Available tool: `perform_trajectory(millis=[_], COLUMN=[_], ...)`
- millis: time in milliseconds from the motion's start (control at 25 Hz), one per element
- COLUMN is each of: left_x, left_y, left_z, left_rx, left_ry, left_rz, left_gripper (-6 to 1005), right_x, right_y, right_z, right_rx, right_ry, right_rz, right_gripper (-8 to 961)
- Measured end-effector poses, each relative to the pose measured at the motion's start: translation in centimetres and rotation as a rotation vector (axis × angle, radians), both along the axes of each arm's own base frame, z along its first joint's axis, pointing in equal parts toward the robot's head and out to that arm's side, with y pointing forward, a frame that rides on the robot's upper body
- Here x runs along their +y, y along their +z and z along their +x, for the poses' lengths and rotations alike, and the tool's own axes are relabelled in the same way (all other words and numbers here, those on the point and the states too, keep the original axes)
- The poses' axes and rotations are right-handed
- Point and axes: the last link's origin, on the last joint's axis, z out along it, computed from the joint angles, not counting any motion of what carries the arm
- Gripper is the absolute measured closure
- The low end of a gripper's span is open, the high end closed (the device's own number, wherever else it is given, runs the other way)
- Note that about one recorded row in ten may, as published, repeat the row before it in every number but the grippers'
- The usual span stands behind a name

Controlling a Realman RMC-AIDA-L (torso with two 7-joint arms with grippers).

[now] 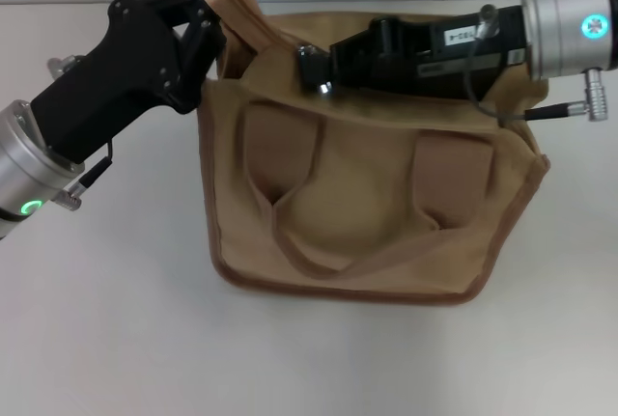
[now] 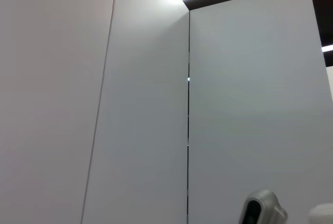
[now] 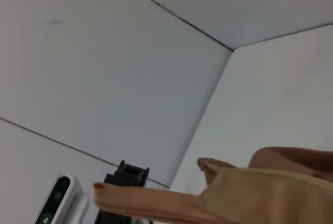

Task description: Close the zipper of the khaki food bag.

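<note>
Table [image 1: 106,319]: pale surface; bag sits at its middle.
Bag [image 1: 377,204]: khaki tote, handles draped over its near side, top edge at the far side.
Left gripper [image 1: 208,20]: at the bag's far-left corner, jaws pinching the upright end flap [image 1: 237,6], likely to brace it.
Right gripper [image 1: 314,69]: low on the top edge, left of middle; whether its jaws are spread or closed cannot be told.
Zipper: cannot be made out with certainty, with the right arm lying across the top.
Advice: hold the flap taut, pull the slider straight along the zipper line, keep fabric clear.
</note>
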Motion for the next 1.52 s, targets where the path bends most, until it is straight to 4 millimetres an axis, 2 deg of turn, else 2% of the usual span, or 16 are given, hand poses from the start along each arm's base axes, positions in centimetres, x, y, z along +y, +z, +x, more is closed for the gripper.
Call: perform_trajectory(millis=[120, 360, 400, 520, 560, 600, 760, 1000, 1200, 1360, 1440, 1480, 1520], left_x=[-0.1, -0.1, 0.0, 0.1, 0.1, 0.1, 0.1, 0.1, 0.3, 0.3, 0.3, 0.3, 0.2], left_y=[0.2, 0.9, 1.1, 1.4, 1.4, 1.5, 1.6, 1.7, 1.7, 1.7, 1.7, 1.7, 1.7], left_z=[-0.3, -1.0, -1.2, -1.4, -1.4, -1.4, -1.6, -1.8, -1.9, -1.9, -1.9, -2.0, -2.0], left_rx=[-0.006, -0.016, -0.019, -0.027, -0.027, -0.029, -0.027, -0.024, -0.024, -0.029, -0.03, -0.031, -0.032], left_ry=[0.013, 0.042, 0.054, 0.066, 0.066, 0.07, 0.077, 0.088, 0.101, 0.106, 0.107, 0.108, 0.111], left_rz=[0.011, 0.046, 0.057, 0.07, 0.07, 0.075, 0.077, 0.076, 0.065, 0.057, 0.055, 0.054, 0.051], left_gripper=[910, 907, 906, 904, 904, 903, 901, 898, 895, 892, 891, 891, 890], right_x=[-0.1, -1.1, -1.4, -1.8, -1.8, -2.1, -2.5, -3.0, -3.7, -4.8, -6.5, -6.5, -7.8], right_y=[0.6, 2.9, 4.1, 6.0, 6.0, 7.1, 8.1, 9.4, 10.8, 11.0, 10.6, 10.6, 9.8], right_z=[0.4, 2.7, 3.5, 4.8, 4.8, 5.6, 6.3, 6.4, 7.2, 6.9, 6.5, 6.5, 6.6], right_rx=[-0.023, -0.093, -0.107, -0.117, -0.117, -0.108, -0.09, -0.01, 0.18, 0.266, 0.311, 0.311, 0.338], right_ry=[-0.014, -0.083, -0.109, -0.146, -0.146, -0.171, -0.183, -0.086, 0.077, 0.209, 0.395, 0.395, 0.519], right_rz=[0.013, 0.045, 0.066, 0.1, 0.1, 0.112, 0.126, 0.173, 0.289, 0.312, 0.321, 0.321, 0.34], right_gripper=[940, 936, 935, 933, 933, 932, 929, 925, 922, 772, 685, 636, 586])
